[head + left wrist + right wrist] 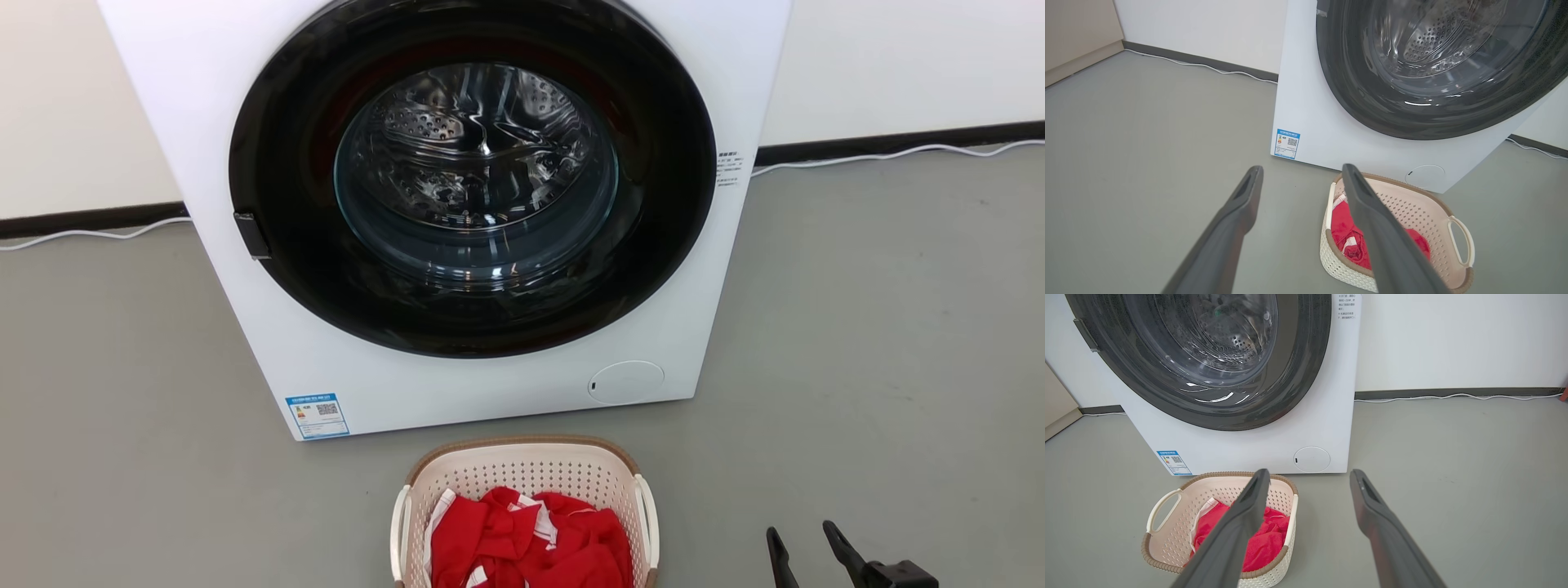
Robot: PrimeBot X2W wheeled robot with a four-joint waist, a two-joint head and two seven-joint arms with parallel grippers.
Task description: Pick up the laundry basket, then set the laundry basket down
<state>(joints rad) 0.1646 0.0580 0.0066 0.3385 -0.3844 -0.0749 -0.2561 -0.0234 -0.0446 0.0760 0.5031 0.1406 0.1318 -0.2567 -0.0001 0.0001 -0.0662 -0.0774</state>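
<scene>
The cream laundry basket with a brown woven-look rim and white side handles stands on the grey floor just before the washing machine, red and white cloth inside it. My right gripper is open at the lower right, apart from the basket. In the right wrist view the laundry basket lies left of my open right gripper. In the left wrist view the laundry basket lies right of my open left gripper, on the floor. Nothing sits between either pair of fingers.
A large white washing machine with a round dark glass door stands behind the basket, its drum bare inside. A white cable runs along the dark skirting at the wall. Grey floor spreads to both sides.
</scene>
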